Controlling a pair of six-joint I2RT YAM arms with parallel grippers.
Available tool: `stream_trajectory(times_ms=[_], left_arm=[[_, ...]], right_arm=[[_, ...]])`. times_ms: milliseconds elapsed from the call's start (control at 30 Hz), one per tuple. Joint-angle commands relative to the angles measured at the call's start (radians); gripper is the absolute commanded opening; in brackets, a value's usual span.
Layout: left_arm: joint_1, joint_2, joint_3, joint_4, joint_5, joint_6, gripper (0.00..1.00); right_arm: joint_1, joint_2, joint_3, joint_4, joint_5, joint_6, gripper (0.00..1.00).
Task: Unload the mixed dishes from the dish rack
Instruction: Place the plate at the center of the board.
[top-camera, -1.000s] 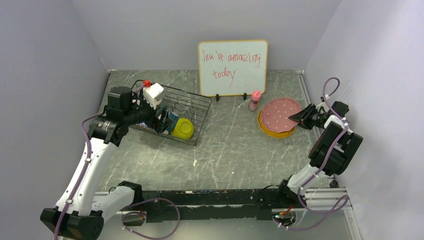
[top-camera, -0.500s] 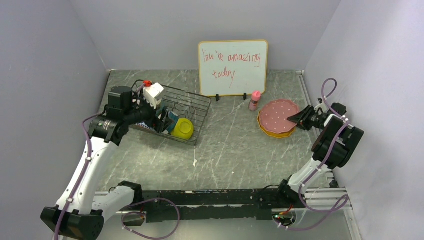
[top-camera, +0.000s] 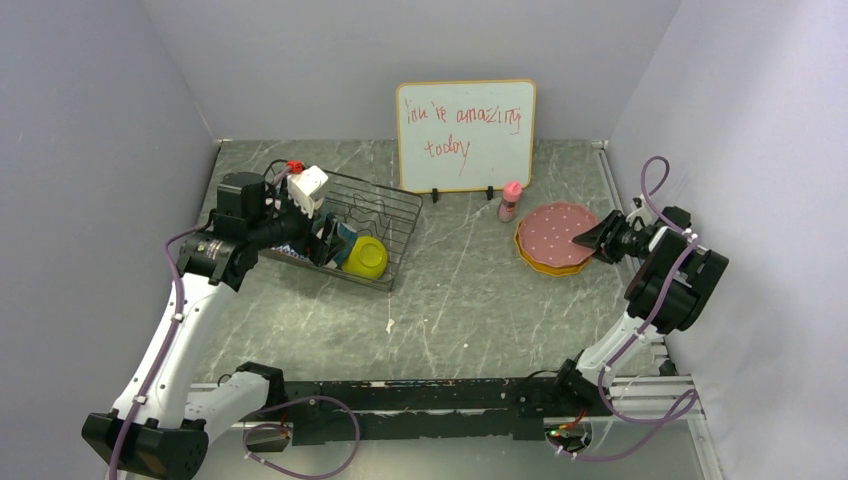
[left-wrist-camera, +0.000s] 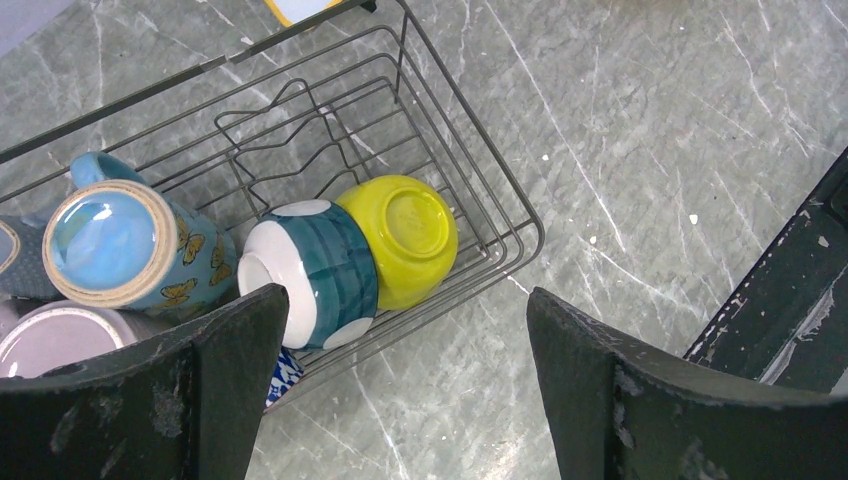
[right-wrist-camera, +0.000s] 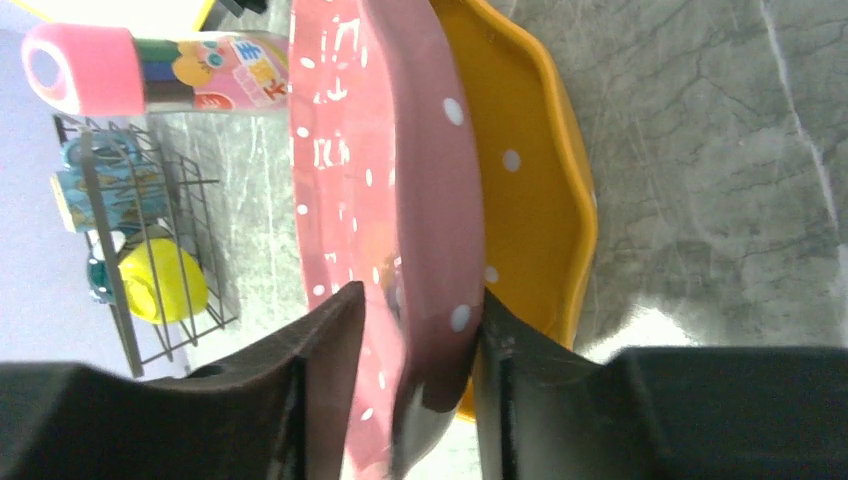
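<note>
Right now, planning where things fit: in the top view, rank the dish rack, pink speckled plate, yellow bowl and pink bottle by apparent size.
Largest first:
1. dish rack
2. pink speckled plate
3. yellow bowl
4. pink bottle

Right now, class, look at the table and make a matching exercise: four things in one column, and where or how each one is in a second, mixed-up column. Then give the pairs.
Things:
1. yellow bowl
2. pink plate
3. pink bottle
4. left gripper

Place or state:
A. standing by the whiteboard
B. open, over the rack
C. inside the rack
D. between the right gripper's fingers, over the orange plate

Pairs: 1-C, 2-D, 3-A, 4-B
</note>
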Motion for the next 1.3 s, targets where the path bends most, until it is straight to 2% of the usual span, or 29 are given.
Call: stream_trajectory(times_ms=[0, 333, 467, 1267], left_arm=[[0.005, -0.018, 0.012, 0.016, 0.03, 0.012, 0.94], [0.005, -0.024, 0.01, 0.016, 0.027, 0.016, 0.94], [0.005, -0.03, 0.005, 0.018, 0.023, 0.018, 0.94], [0.005, -0.014, 0.018, 0.01, -0.008, 0.015, 0.94]], right_arm=[[0.0, -0.022, 0.033, -0.009, 0.019, -0.049, 0.49], [0.003, -0.054, 0.036, -0.039, 0.131, -0.101, 0.68], [0.011, -0.077, 0.037, -0.046, 0.175, -0.12, 0.72], [0.076, -0.125, 0.04, -0.047, 0.403, -0.185, 0.75]])
